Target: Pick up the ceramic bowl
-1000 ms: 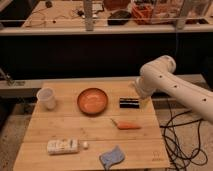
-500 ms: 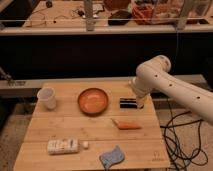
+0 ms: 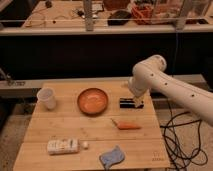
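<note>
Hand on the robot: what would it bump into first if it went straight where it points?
Probably the black-and-white object on the table. The hand seems to point down at it, just right of the ceramic bowl, but depth is hard to judge.

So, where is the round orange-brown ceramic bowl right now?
Camera view: the round orange-brown ceramic bowl sits on the wooden table, between the white cup at image left and the gripper at image right.

The arm is white: smooth, rounded tubes meeting at 1 bulbous joint, with small dark dots along its side. Its gripper hangs at the lower end, over the right part of the table.
</note>
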`<state>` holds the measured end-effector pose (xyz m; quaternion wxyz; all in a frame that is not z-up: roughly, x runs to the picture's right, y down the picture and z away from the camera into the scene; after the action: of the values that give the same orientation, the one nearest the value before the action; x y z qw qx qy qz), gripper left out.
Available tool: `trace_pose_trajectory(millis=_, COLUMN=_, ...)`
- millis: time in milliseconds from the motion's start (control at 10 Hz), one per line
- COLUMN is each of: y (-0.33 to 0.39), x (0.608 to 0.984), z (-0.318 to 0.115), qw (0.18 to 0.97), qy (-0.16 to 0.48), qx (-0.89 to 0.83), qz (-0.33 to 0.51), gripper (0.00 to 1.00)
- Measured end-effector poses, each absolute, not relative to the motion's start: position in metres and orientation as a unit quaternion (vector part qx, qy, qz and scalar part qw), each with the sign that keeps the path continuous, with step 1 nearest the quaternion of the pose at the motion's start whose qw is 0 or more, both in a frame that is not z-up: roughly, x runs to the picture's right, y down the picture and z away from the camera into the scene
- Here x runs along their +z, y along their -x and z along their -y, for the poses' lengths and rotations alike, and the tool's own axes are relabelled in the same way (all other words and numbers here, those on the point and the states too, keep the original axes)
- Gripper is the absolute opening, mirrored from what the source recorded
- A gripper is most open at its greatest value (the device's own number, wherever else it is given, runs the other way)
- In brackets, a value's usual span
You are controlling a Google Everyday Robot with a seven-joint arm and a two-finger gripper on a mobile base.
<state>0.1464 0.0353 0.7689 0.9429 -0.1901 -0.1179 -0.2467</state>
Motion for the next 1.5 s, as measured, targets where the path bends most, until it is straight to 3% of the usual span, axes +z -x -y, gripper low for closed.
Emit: trace_pose_trajectory(millis=1500, y=-0.109, x=0.800, z=-0.033, qw=0.907, qy=0.182, qx=-0.349, qz=0.149, gripper=0.80)
